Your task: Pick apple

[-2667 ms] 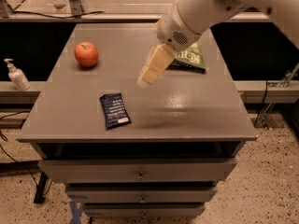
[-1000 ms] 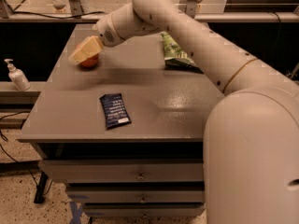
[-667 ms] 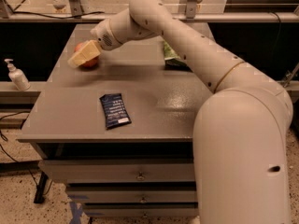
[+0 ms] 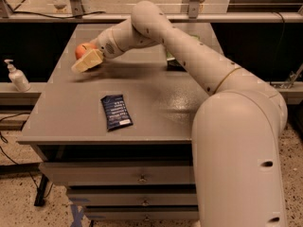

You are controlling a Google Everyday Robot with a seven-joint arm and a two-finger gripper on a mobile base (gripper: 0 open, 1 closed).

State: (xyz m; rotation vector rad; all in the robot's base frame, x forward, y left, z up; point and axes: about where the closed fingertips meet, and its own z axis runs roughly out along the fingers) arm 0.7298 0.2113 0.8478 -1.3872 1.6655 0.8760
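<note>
On table (image 4: 161, 103), far left, gripper (image 4: 86, 62) at apple (image 4: 82, 49)

The claw (image 4: 87, 60) has swung across to the apple (image 4: 82, 49); it now hides the fruit's lower half.

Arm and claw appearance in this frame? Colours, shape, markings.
Arm: smooth off-white rounded shells, bulky near segment with small dark holes, thin tan seam band, no cables showing. Claw: pale yellow wedge, at the far-left of the table, by the apple.
</note>
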